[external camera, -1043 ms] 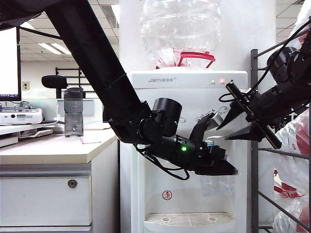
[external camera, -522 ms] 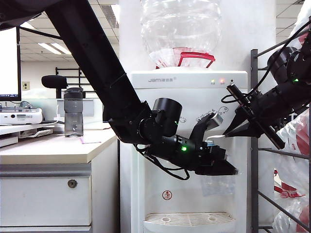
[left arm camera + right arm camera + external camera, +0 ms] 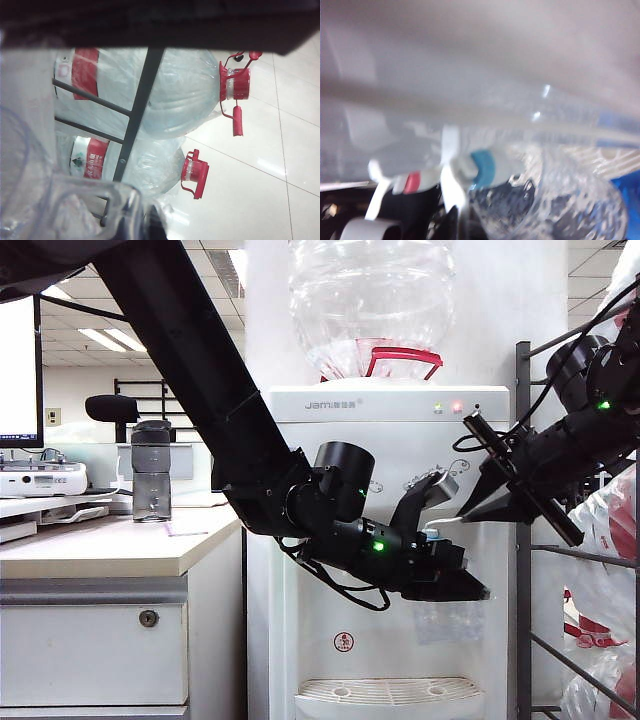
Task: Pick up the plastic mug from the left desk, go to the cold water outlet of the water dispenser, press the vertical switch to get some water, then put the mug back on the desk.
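You see the water dispenser [image 3: 390,540] in the middle, with the table [image 3: 110,545] to its left and a rack [image 3: 525,540] of spare bottles [image 3: 165,95] to its right. The left hand [image 3: 455,585] reaches across in front of the dispenser, holding the plastic mug [image 3: 445,620] below the cold water outlet [image 3: 482,167]. The right hand [image 3: 465,515] sits at the taps from the right, above the mug.
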You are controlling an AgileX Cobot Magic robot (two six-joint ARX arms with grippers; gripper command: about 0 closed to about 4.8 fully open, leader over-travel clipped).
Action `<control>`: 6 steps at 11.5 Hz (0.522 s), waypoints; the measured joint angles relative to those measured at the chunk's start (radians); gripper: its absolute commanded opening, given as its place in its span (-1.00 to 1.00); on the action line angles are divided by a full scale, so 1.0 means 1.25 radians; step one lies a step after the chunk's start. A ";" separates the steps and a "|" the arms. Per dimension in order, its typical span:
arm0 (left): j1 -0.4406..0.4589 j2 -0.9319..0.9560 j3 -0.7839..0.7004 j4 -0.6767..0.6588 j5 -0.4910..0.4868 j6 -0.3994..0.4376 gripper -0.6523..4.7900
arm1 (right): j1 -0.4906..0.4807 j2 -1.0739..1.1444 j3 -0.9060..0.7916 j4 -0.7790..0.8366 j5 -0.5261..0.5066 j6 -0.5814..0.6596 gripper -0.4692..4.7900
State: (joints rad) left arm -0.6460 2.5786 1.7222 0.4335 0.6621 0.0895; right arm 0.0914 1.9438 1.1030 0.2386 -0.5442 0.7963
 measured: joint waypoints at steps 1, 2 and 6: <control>0.000 0.000 0.000 0.000 0.000 0.000 -0.78 | 0.000 0.000 0.000 0.000 0.004 0.000 -0.82; 0.000 0.000 0.000 0.000 0.000 0.000 -0.78 | 0.000 0.000 0.000 0.002 0.005 0.000 -0.82; 0.000 0.000 0.000 0.000 0.000 0.000 -0.78 | 0.000 0.005 0.000 0.006 -0.005 0.006 -0.65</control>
State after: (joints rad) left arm -0.6460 2.5786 1.7222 0.4335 0.6621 0.0895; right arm 0.0917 1.9495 1.1030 0.2462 -0.5507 0.8040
